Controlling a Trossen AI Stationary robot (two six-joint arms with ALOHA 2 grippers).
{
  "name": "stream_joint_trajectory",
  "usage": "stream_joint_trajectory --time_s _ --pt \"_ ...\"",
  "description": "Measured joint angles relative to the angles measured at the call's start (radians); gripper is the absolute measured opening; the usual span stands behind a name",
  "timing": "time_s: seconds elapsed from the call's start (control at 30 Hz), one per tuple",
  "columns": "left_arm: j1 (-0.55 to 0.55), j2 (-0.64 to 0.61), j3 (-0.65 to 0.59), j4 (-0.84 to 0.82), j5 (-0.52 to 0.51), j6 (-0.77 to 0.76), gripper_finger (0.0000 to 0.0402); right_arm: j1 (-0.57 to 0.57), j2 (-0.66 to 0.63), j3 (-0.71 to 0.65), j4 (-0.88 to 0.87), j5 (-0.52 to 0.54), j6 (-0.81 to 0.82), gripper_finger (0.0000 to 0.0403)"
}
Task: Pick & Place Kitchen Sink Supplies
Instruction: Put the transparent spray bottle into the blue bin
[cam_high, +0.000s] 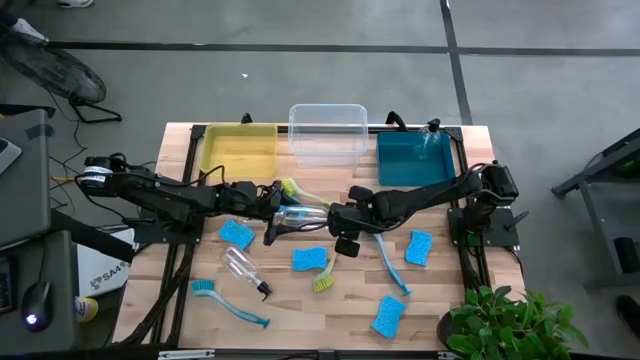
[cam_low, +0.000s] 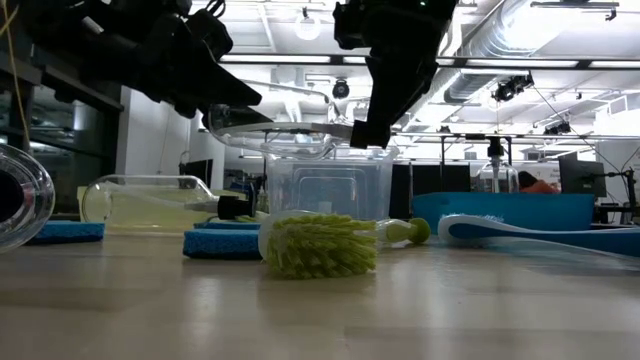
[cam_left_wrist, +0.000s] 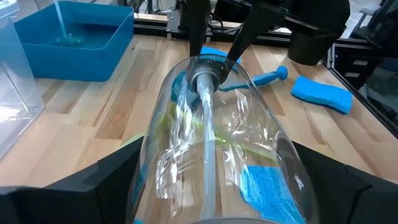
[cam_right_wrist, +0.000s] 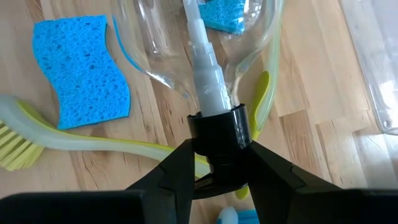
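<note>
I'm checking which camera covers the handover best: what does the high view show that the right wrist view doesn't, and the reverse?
Only the high view shows the three bins, yellow, clear and teal, a second bottle lying on the table, and the left gripper at the raised bottle's base. Only the right wrist view shows the right gripper shut on that bottle's black nozzle. Both show the raised bottle, blue sponges and a yellow-green brush.

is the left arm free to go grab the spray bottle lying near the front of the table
Probably not yet: the left gripper flanks the body of another bottle, whose black nozzle the right gripper clamps. The lying spray bottle itself sits uncovered.
</note>
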Motion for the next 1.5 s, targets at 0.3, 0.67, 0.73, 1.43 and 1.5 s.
stream_joint_trajectory --time_s 0.3,0.67,0.73,1.43,1.5 --pt "-0.001 0.0 0.0 -0.003 0.001 -0.003 0.0324 -0.002 -0.001 0.0 0.002 -0.054 -0.018 0.0119" --pt "-0.001 0.003 -0.003 -0.015 -0.028 0.0 0.0324 0.0 -0.053 0.0 -0.002 -0.072 -0.07 0.0165" --pt "-0.001 0.002 -0.003 -0.003 -0.031 0.0 0.0324 0.0 -0.078 0.0 -0.005 -0.073 -0.074 0.0176" --pt "0.0 0.001 -0.002 0.398 0.058 0.087 0.0324 0.309 -0.218 -0.003 -0.198 0.463 0.202 0.0184" --pt "0.0 0.001 -0.001 0.444 0.07 0.094 0.0324 0.343 -0.221 -0.036 -0.162 0.54 0.235 0.0184"
